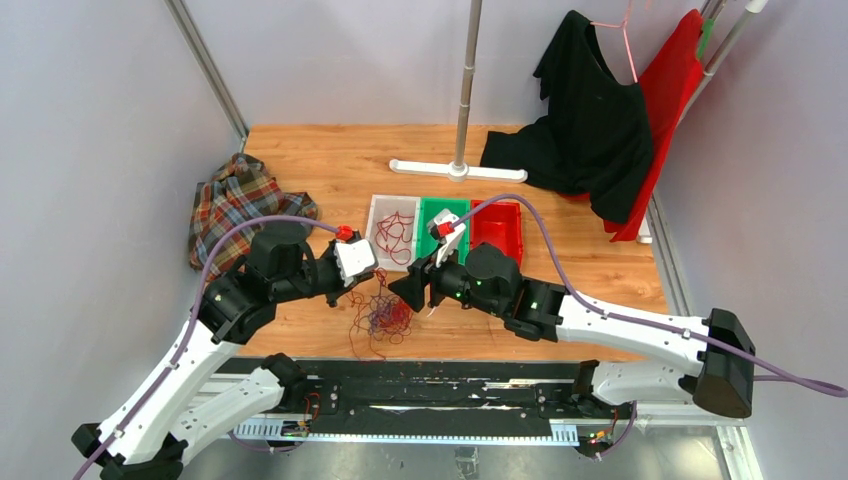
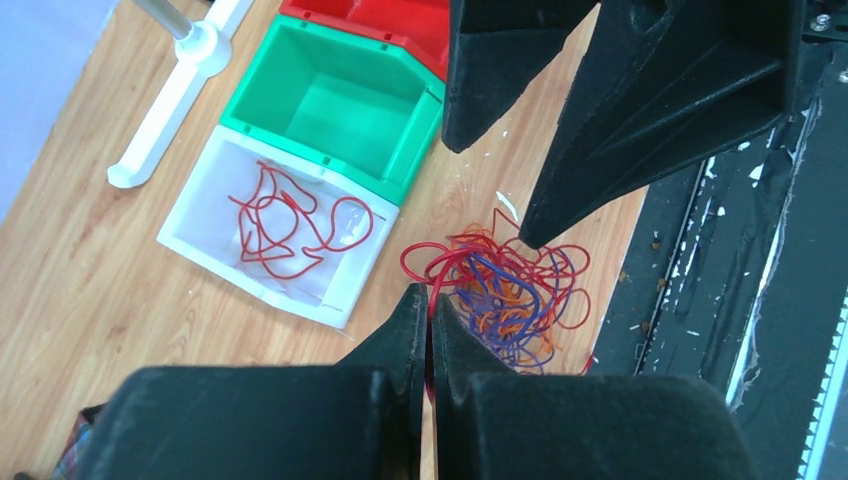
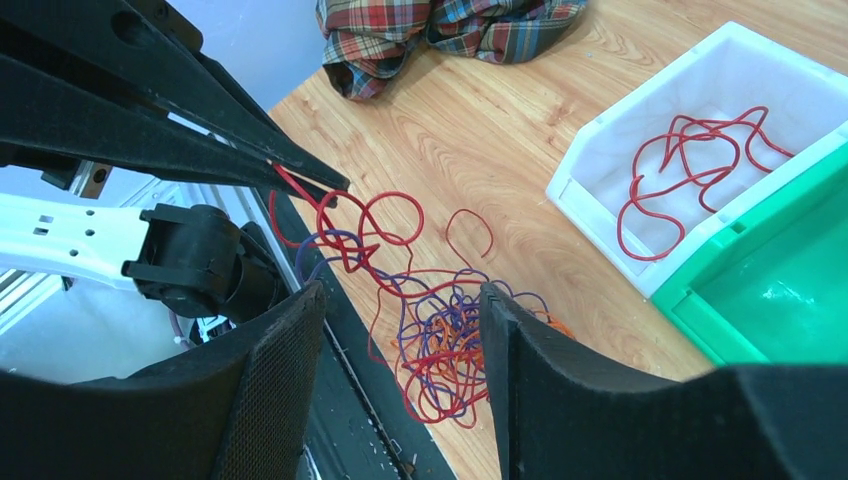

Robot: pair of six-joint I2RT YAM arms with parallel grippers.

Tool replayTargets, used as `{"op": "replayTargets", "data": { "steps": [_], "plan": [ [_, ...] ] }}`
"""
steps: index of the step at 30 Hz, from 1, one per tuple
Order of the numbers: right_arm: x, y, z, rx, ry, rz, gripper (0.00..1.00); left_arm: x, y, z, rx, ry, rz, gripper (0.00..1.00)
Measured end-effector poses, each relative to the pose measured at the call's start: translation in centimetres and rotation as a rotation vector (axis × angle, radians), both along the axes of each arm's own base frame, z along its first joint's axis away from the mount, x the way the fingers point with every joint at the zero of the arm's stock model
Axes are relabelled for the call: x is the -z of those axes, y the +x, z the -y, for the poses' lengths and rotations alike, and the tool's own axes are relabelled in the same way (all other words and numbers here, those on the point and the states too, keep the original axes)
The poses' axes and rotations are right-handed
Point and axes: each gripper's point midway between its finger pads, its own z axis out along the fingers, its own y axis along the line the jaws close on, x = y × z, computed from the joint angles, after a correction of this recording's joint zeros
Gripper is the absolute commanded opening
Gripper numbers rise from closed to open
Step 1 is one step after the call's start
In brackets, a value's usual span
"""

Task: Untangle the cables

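Cables (image 1: 380, 318) in red, orange and purple lie in a loose clump on the wooden table (image 1: 300, 160), near its front edge between the two arms. The job looks barely begun: one red strand (image 2: 285, 235) lies coiled in the white bin (image 2: 190, 205), the green bin (image 2: 340, 110) is empty, and most of the tangle remains. The left tool (image 2: 430, 305) is pinched together on a red wire (image 3: 300, 190) leading out of the clump. The right tool (image 3: 400, 295) hovers over the clump, fingers apart, holding nothing. A plaid cloth (image 1: 235, 205) lies on the table's left side. At the back right, a black garment (image 1: 590, 120) and a red garment (image 1: 675, 90) hang near a white stand (image 1: 462, 110), with pale walls around.
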Motion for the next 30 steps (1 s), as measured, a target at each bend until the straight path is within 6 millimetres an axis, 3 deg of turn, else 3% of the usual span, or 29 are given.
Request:
{"op": "replayTargets", "data": {
  "steps": [8,19,30],
  "plan": [
    [-0.2,0.0,-1.3,-0.023,0.043,-0.002,0.54,0.3,-0.2,0.0,-0.022,-0.014,-0.050,0.00],
    [2.4,0.9,-2.8,-0.009,-0.015,-0.019,0.22,0.9,-0.6,-0.1,-0.024,0.001,-0.080,0.00],
    [0.5,1.7,-2.7,0.026,0.059,0.009,0.15,1.5,-1.6,-0.4,0.005,0.024,-0.110,0.01]
  ]
}}
